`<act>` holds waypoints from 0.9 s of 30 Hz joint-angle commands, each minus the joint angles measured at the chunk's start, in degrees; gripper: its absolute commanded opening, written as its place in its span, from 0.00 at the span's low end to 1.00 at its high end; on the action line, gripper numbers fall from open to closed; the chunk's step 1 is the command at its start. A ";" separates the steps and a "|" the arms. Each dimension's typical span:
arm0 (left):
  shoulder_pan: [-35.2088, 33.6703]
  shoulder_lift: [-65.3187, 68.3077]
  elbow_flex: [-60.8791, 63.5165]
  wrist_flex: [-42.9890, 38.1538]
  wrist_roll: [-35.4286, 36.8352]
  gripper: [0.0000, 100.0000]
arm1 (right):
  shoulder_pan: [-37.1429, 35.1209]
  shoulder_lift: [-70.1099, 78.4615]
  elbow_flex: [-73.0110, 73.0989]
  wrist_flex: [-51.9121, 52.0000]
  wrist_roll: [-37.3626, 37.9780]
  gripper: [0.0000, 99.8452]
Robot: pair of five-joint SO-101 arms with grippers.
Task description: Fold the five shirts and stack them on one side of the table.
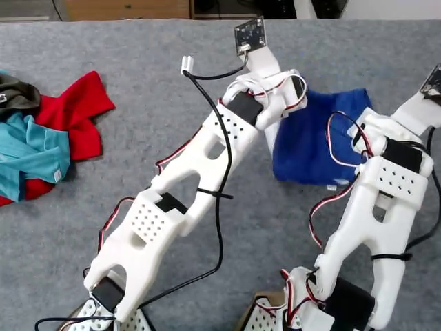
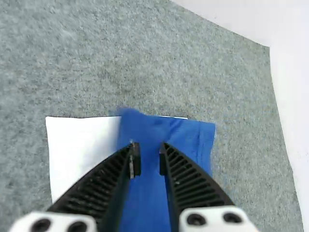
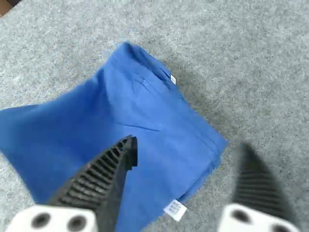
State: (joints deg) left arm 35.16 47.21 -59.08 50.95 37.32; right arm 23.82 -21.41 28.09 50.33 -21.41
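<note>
The left arm of white moulded plastic [image 1: 172, 207] and the matching right arm [image 1: 375, 207] are showing perforated shells with cut-out windows, black servo blocks [image 1: 244, 107] sitting at the joints. Thin red, white and black wires [image 1: 311, 224] and a thicker black cable [image 1: 219, 227] are running along them under black ties [image 1: 213, 194]. The left gripper [image 2: 147, 158] and the right gripper [image 3: 188, 150] are each carrying black ribbed fingers [image 2: 108, 186] on white bases dotted with dark screw holes [image 2: 197, 220].

Two arms [image 1: 207, 158] hid both flanks of the blue shirt [image 1: 313, 148] in the high view; the frame's left edge cropped the teal shirt [image 1: 27, 155] and red shirt [image 1: 76, 114]; one finger [image 3: 253, 179] of the right gripper [image 3: 187, 147] was blurred.
</note>
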 commanded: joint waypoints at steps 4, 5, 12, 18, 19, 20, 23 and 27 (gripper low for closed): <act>-1.93 -1.19 -0.88 -0.97 0.35 0.09 | 0.75 -2.33 -0.13 -1.23 0.62 0.61; -2.29 -1.19 -0.70 -0.79 0.26 0.09 | 0.75 -2.33 -0.22 -1.23 0.62 0.58; -4.92 -1.54 -5.80 8.62 -2.29 0.08 | -0.92 -2.42 -0.31 -1.23 0.62 0.26; -11.87 -1.45 -15.56 25.93 -11.52 0.09 | -6.11 -7.96 -0.22 -1.49 0.53 0.02; -13.36 -1.36 -17.14 29.27 -12.48 0.08 | -7.25 -9.01 -0.13 -1.49 0.35 0.03; -15.03 -1.27 -18.81 32.44 -13.45 0.08 | -8.66 -10.07 -0.13 -1.49 0.26 0.03; -20.48 -1.10 -23.65 39.47 -16.44 0.08 | -14.11 -12.09 0.04 -1.58 0.53 0.03; -29.36 -1.10 -27.96 47.38 -22.07 0.08 | -22.29 -12.18 0.22 -1.14 0.53 0.03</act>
State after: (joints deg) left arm 11.96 47.12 -82.02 93.05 18.95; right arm 6.59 -31.69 28.18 49.98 -21.41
